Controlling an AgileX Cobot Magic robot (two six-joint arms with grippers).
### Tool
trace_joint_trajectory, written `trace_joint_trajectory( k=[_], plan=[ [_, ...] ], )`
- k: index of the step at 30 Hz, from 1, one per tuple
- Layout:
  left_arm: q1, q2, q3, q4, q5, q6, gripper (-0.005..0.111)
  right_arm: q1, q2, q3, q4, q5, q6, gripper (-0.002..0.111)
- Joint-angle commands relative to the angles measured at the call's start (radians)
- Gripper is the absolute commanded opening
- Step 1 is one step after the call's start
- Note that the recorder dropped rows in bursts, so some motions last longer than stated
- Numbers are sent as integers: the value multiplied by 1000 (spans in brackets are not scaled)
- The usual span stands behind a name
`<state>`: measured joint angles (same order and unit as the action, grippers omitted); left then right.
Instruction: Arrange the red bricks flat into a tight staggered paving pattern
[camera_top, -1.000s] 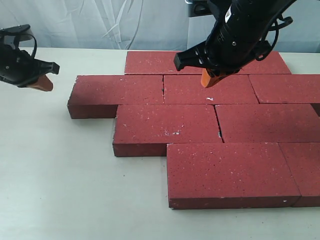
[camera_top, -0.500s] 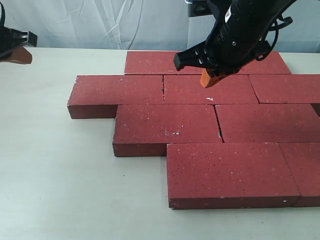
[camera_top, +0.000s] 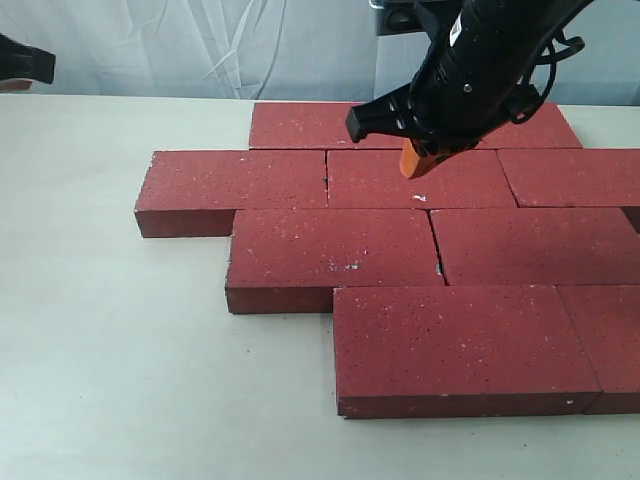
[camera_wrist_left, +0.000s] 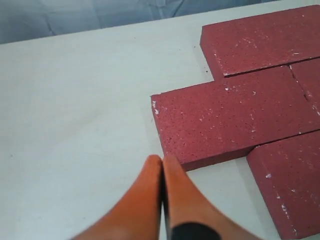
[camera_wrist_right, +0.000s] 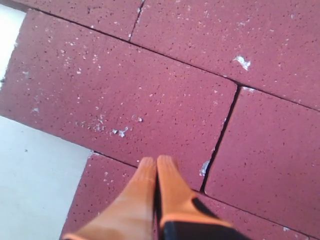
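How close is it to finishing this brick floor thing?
Nearly done, it seems. The red bricks lie flat in four staggered rows, mostly edge to edge. Nothing is in hand: the left gripper and right gripper are both shut and empty, the right one hanging over the paving. What may be left is closing a thin seam between two bricks.

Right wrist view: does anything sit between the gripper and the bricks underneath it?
Nothing visible does. The right gripper, jaws shut, hangs over the red bricks, and only bare brick surface shows beyond its tips.
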<state>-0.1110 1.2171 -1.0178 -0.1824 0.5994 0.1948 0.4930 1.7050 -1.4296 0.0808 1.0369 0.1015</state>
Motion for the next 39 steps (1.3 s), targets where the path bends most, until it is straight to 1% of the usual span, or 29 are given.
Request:
trace_joint_trajectory(
  k=[1,3,5,10,16,19,20,24,31,35,39],
  plan=[
    [-36,-126,49,145,-22,-132,0,-5,-19,-1,-7,13,5,-1],
    [-41,-181,68,166,-31,-144,0,-5,-26,-1,-13,16,7,-1],
    [-41,-238,96,166,-51,-144,0,-25,-39,-1,-1,24,7,-1],
    [-41,-397,178,168,-90,-144,0,-127,-80,-1,50,49,7,-1],
    [-41,-557,272,168,-131,-144,0,-225,-148,-1,55,71,7,-1],
    [-41,-627,308,168,-128,-144,0,-248,-196,33,56,54,7,-1],
    [-41,-663,328,168,-126,-144,0,-256,-231,80,56,37,7,-1],
    [-41,-773,393,161,-128,-144,0,-263,-355,249,41,-47,7,-1],
    [-41,-1000,474,161,-107,-137,0,-263,-528,430,33,-164,12,-1],
    [-41,-1095,474,161,-23,-129,0,-263,-540,440,33,-162,12,-1],
    [-41,-1127,474,161,16,-129,0,-263,-540,440,37,-160,12,-1]
  ],
)
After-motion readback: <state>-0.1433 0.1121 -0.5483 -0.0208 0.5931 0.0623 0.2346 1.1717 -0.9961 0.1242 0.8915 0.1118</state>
